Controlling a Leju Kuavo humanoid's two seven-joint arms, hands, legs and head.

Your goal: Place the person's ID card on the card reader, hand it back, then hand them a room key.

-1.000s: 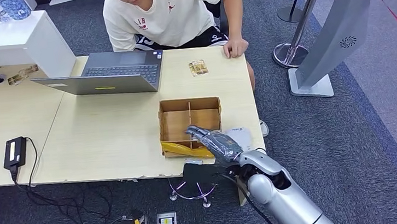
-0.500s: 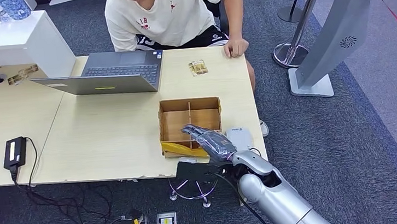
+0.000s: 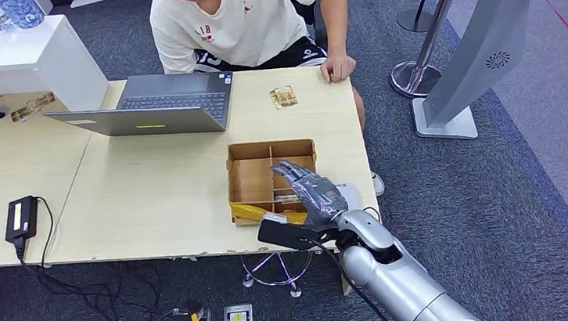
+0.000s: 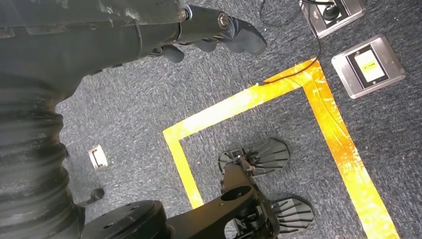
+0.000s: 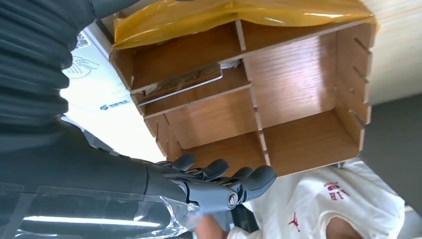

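At centre right of the head view, over the near right compartments of the divided cardboard box [image 3: 250, 171]: right hand [image 3: 311, 189] empty, fingers extended and slightly apart, gripping nothing. Just right of the box, partly under the wrist: white card reader [image 3: 352, 194].

Above the box in the frame, near the far counter [image 3: 158, 196] edge and close to the person's hand [image 3: 337, 68]: small gold-patterned card [image 3: 283, 97], judged to be the ID card, though too small to confirm. In the right wrist view, inside one box compartment: a flat card-like item [image 5: 179, 82], probably a room key.

Step in hand, as judged: reach into the box for the card in its near right compartment.

- Raise the fingertips above the box walls and dividers before travelling; avoid dragging the box.
- Approach the card from above, then pinch it by one edge.
- Avoid sweeping the wrist across the reader.
- Stay well apart from the person's hand.

Left hand [image 4: 214, 27]: hanging over the floor, holding nothing; cannot tell whether spread or curled.
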